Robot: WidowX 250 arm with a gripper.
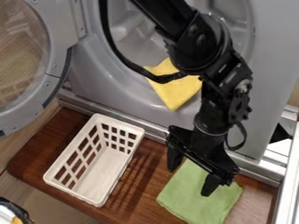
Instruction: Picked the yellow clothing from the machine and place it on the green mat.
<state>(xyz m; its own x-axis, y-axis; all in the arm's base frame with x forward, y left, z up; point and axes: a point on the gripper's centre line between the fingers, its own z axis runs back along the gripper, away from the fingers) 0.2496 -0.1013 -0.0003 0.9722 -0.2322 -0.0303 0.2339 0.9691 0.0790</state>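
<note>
We see the black hand (191,177) hanging over the green mat (187,203), with its two fingers spread wide. One finger is near the mat's upper left edge, and the other is over its middle. The mat lies flat on the brown tabletop (146,175). To the left of the mat, apart from it, we see a white basket (102,173) with square holes in its sides. Behind the hand is a shiny metal bar (149,127), and then the big gray machine (105,83). The yellow clothing (175,89) hangs over the low rim of the machine's round hole, partly behind the black arm (204,43). The round door (58,43) is open on the left.
</note>
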